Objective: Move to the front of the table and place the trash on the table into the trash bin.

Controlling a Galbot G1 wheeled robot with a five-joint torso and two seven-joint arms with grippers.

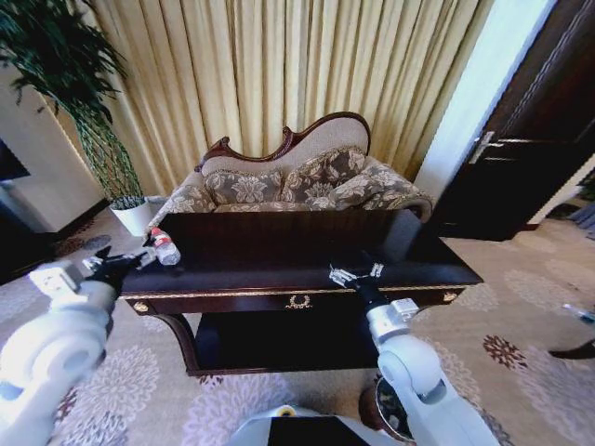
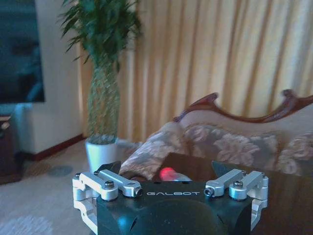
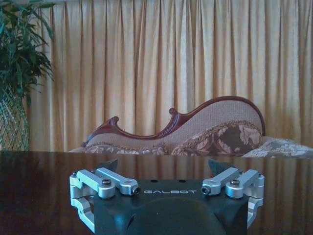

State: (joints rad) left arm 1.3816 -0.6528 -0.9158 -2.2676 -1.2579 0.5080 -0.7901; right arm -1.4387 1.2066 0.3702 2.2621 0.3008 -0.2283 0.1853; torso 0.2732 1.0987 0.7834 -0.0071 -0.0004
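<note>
Left end effector point(image 2: 166, 172) open, half-hiding bottle point(image 2: 168, 173).

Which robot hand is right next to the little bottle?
The left hand. It sits at the table's left end, open, with the red-labelled bottle just ahead of it. The right hand is over the table's front edge, far from it.

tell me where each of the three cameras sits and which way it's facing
Head view: on the robot's head, looking forward and down at the table, sofa beyond; both arms show, left pincer by the bottle, right pincer over the front edge.
Left wrist view: behind the open left pincer, facing bottle, plant, curtain.
Right wrist view: behind the open right pincer, low over the tabletop, facing the sofa.
All share sofa and curtain.
</note>
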